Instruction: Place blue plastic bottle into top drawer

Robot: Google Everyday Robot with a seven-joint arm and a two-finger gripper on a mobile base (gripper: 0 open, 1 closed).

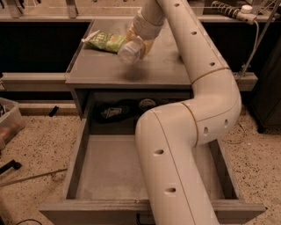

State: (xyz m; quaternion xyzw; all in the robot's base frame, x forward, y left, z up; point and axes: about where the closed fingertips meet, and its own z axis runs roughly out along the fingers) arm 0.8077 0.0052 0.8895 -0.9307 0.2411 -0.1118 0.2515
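Observation:
The blue plastic bottle (130, 51), clear and whitish, hangs tilted in the air above the grey cabinet top (169, 68), with its shadow on the surface below. My gripper (139, 43) is shut on it from behind and above, and the white arm reaches up over the cabinet. The top drawer (109, 169) stands pulled out below, with a flat grey floor that shows bare on the left. The arm's lower links hide the drawer's middle and right part.
A green snack bag (103, 41) lies on the cabinet top, left of the bottle. A dark recess (117, 110) behind the drawer holds dark items. A plastic bin (8, 124) stands on the speckled floor at left. A power strip (230, 9) lies at the back right.

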